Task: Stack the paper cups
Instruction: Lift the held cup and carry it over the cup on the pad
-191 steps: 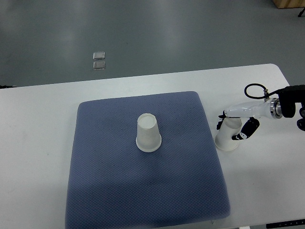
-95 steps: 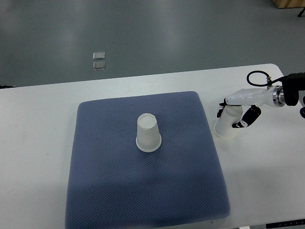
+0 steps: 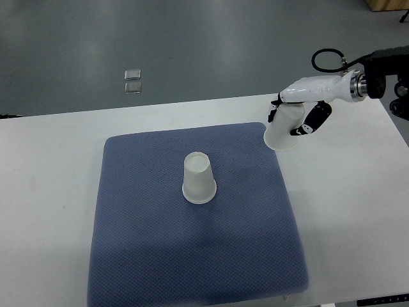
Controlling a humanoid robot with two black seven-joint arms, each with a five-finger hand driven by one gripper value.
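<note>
Two paper cups show, both upside down with the wide rim lowest. One cup [image 3: 199, 178] stands on the blue mat [image 3: 192, 256], a little left of the mat's middle, nothing touching it. The second cup [image 3: 284, 128] is in the right hand [image 3: 300, 112], tilted, its rim over the mat's far right corner and the white table beside it; the rim is clear of the surface. The hand's white thumb side lies across the cup's narrow end, and dark fingers [image 3: 311, 121] curl round its right side, so the hand is closed on this cup. The two cups are well apart, the held one far and to the right of the standing one.

One mat, dark blue and dimpled, covers the middle of the table [image 3: 51, 192], reaching almost to its near edge. The table is white with a rounded far right corner. Beyond it lies a grey, glossy floor.

The right arm [image 3: 377, 82] comes in from the right edge, with one looped black cable above the wrist. On the floor far left sit two small clear square things [image 3: 133, 80], one behind the other.
</note>
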